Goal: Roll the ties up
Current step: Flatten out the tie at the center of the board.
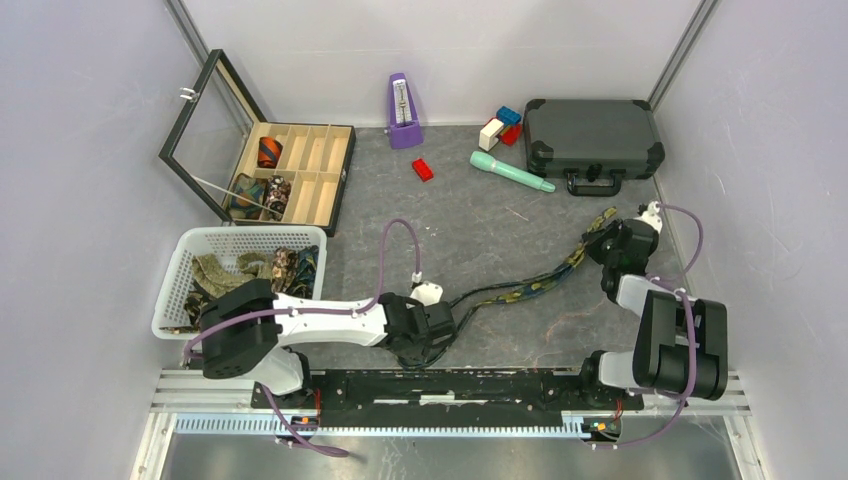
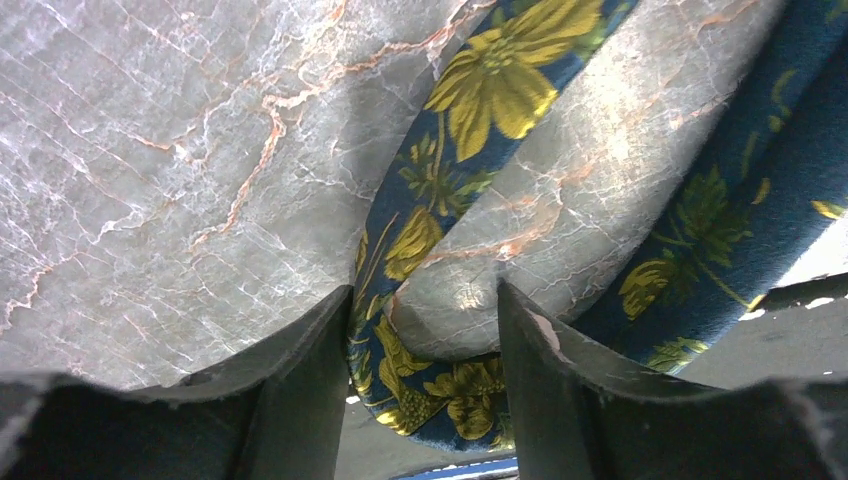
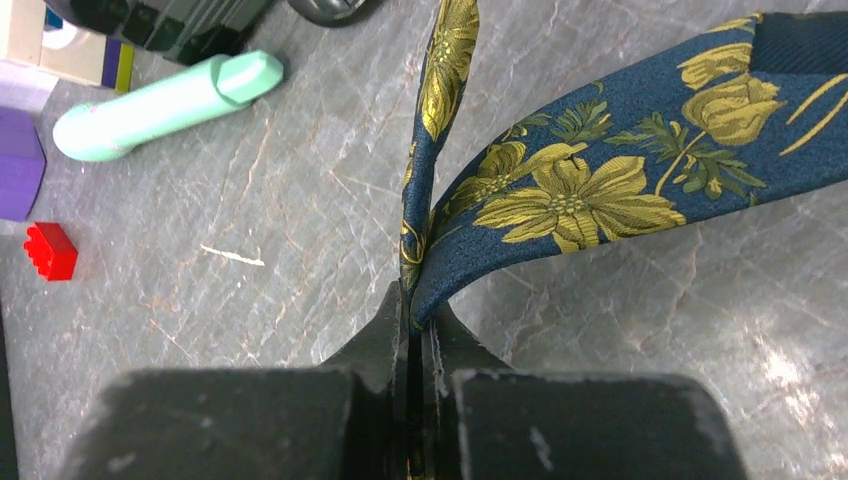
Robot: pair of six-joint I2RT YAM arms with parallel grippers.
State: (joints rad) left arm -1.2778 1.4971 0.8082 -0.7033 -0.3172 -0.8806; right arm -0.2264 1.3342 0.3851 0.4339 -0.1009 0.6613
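1. my right gripper [image 3: 418, 315] is clenched on the tie [image 3: 580, 190], a navy one with yellow flowers. the cloth is pinched edge-on between my fingertips and fans out from them in two strands.
2. my left gripper [image 2: 425, 310] has its jaws parted, one finger on either side of a folded bend of the same tie. the bend lies on the marbled table [image 2: 150, 150] between them, and i cannot tell whether the pads touch it.
3. seen from above, the tie runs as a doubled strip from my left jaws near the front edge to my right jaws, further back on the right.
4. more ties [image 1: 235, 270] are heaped in the white basket [image 1: 172, 285] on my left, and rolled coils [image 1: 270, 152] sit in the wooden box [image 1: 300, 150] behind it.
5. the red block [image 3: 50, 250] and the teal tool [image 3: 165, 100] lie well apart from the tie, with the black case [image 1: 592, 135] at the back right.
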